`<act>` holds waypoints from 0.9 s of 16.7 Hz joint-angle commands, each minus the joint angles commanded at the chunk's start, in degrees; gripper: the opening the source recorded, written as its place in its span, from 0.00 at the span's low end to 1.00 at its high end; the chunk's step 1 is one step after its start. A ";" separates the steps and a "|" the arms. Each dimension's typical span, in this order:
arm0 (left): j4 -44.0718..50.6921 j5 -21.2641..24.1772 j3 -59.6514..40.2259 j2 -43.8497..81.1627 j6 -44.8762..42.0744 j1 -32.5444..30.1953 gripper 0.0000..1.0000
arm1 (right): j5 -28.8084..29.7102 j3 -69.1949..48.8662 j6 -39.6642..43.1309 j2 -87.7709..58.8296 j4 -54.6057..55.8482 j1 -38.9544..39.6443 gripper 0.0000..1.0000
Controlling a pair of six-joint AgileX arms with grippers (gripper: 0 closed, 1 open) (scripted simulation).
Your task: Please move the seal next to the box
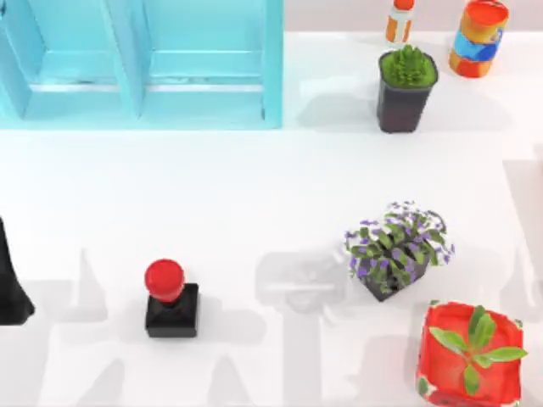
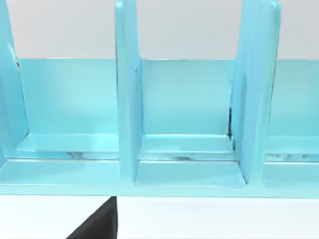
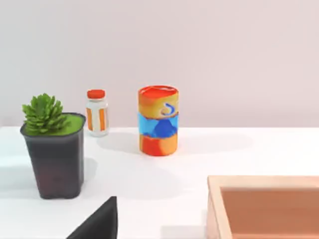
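Seal (image 1: 171, 299) is seen upright on the white table (image 1: 254, 212), well apart from the left arm (image 1: 12, 284); jaw state cannot be told; a blue shelf (image 1: 140, 64) is set behind.

You are seeing very little of the AgileX pair. At nine o'clock in the top view, the left arm's matte black, tapering, unmarked body (image 1: 10, 284) is showing. Each wrist view is showing a plain black wedge of gripper housing (image 2: 97, 221) (image 3: 97, 221) at six o'clock.
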State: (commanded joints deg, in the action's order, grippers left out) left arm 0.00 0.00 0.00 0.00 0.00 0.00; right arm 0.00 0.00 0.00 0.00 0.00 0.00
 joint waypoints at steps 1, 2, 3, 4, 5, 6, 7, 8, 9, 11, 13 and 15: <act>0.00 0.00 0.00 0.00 0.00 0.00 1.00 | 0.00 0.00 0.00 0.00 0.00 0.00 1.00; 0.00 0.00 0.00 0.00 0.00 0.00 1.00 | 0.00 0.00 0.00 0.00 0.00 0.00 1.00; 0.00 0.00 0.00 0.00 0.00 0.00 1.00 | 0.06 -0.52 -0.21 -0.49 -0.28 0.22 1.00; 0.00 0.00 0.00 0.00 0.00 0.00 1.00 | 0.19 -1.57 -0.64 -1.47 -0.85 0.66 1.00; 0.00 0.00 0.00 0.00 0.00 0.00 1.00 | 0.38 -3.16 -1.29 -2.97 -1.72 1.34 1.00; 0.00 0.00 0.00 0.00 0.00 0.00 1.00 | 0.66 -5.41 -2.22 -5.09 -2.96 2.31 1.00; 0.00 0.00 0.00 0.00 0.00 0.00 1.00 | 0.99 -8.14 -3.36 -7.68 -4.48 3.50 1.00; 0.00 0.00 0.00 0.00 0.00 0.00 1.00 | 1.38 -11.26 -4.68 -10.67 -6.24 4.87 1.00; 0.00 0.00 0.00 0.00 0.00 0.00 1.00 | 1.81 -14.75 -6.16 -14.03 -8.23 6.42 1.00; 0.00 0.00 0.00 0.00 0.00 0.00 1.00 | 2.82 -22.93 -9.71 -21.90 -12.98 10.08 1.00; 0.00 0.00 0.00 0.00 0.00 0.00 1.00 | 3.96 -32.20 -13.83 -30.87 -18.48 14.28 1.00; 0.00 0.00 0.00 0.00 0.00 0.00 1.00 | 5.20 -42.40 -18.41 -40.84 -24.59 18.93 1.00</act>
State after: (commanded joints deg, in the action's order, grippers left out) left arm 0.00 0.00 0.00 0.00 0.00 0.00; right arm 5.20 -42.40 -18.41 -40.84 -24.59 18.93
